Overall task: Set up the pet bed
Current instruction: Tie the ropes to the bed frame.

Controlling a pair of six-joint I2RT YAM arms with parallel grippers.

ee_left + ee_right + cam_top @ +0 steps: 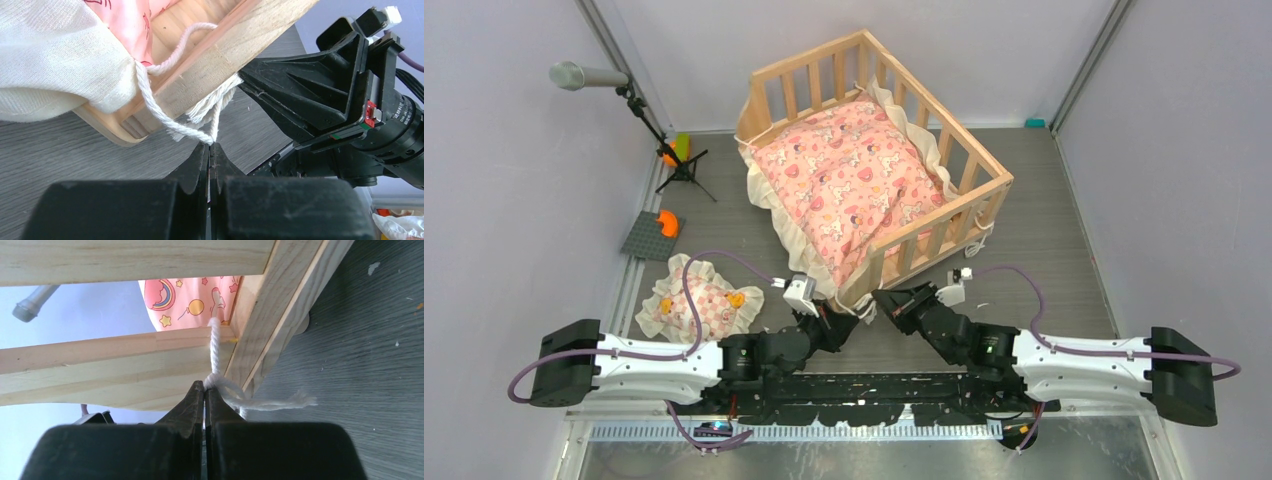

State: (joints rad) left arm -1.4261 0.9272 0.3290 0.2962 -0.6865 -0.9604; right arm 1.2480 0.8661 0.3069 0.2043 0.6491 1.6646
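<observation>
the pet bed (pixel 809 57) is sitting in the middle of the counter (pixel 1044 250), with one corner pointing at the two arms. the pink cushion (pixel 844 175) is lying inside the pet bed, its frill hanging over the near side. a small pillow (pixel 699 305) is lying on the counter, off to the left of the pet bed's near corner.

both hands are working at that near corner. the left hand (pixel 209 150) is squeezing together on a white string (pixel 150 100) that is coming from the cushion's corner and going around the wood. the right hand (pixel 205 390) is squeezing together too, pinching the string just under the pet bed's low rail, where it is looking bunched like a knot. a fluffy loose end is sticking out beside it.

i am thinking the step in hand is tying the cushion to the pet bed's corner. the next move is likely calling for both hands pulling the string ends apart gently, so the knot is getting snug against the wood. pulling too hard may be dragging the pet bed along the counter.
</observation>
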